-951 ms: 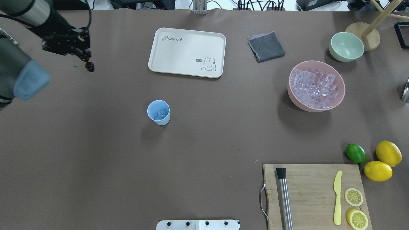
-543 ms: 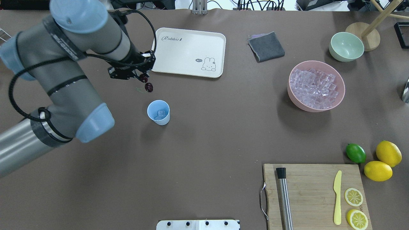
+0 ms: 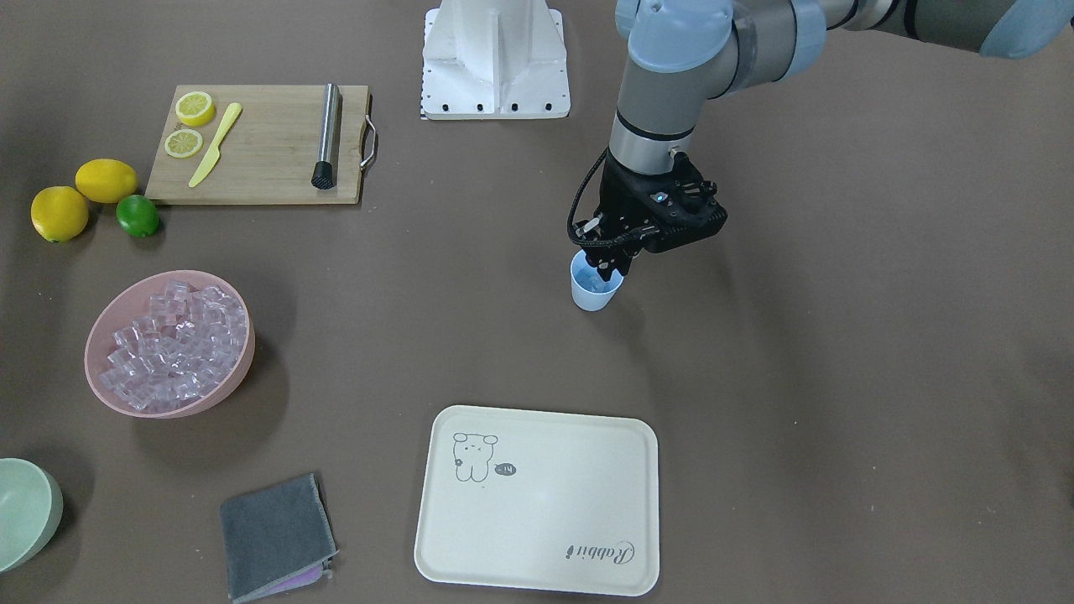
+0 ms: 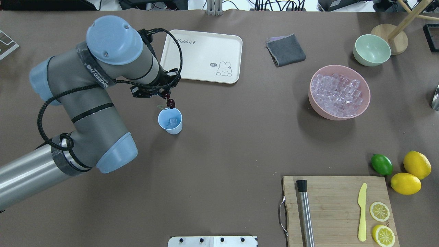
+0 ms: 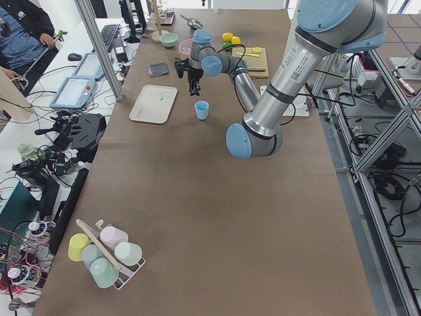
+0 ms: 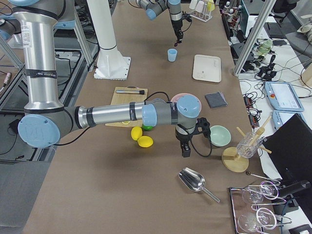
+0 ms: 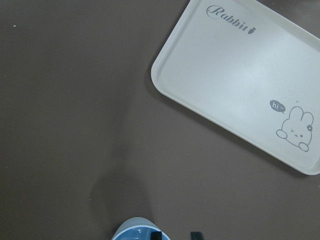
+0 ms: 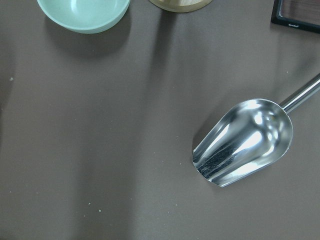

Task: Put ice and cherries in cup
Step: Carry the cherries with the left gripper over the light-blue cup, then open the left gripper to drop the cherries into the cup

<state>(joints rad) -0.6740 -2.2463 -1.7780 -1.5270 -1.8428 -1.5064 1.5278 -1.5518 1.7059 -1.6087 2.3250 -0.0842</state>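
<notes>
Left fingers (image 4: 163, 92) clamped on cherries (image 4: 170, 103) above cup (image 4: 170, 120) rim (right fingers (image 6: 185, 150): cannot tell).

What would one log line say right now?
left tool: holds cherries | place: just above cup | cup: ice inside | cherries: not yet in

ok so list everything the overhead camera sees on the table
cup: 1, light blue, mid-table
ice: clear, one cube in cup, many in pink bowl
cherries: 1 pair, dark red, hanging above cup's edge
tray: 1, cream, beyond cup
cloth: 1, grey, beside tray
green bowl: 1, by wooden stand
cutting board: 1, wood, holds metal rod, yellow knife, 2 lemon slices
lemons: 2, yellow, beside board
lime: 1, green, beside lemons
scoop: 1, silver, right edge
left gripper: black, shut on cherries
right gripper: outside that view; state unclear
</notes>
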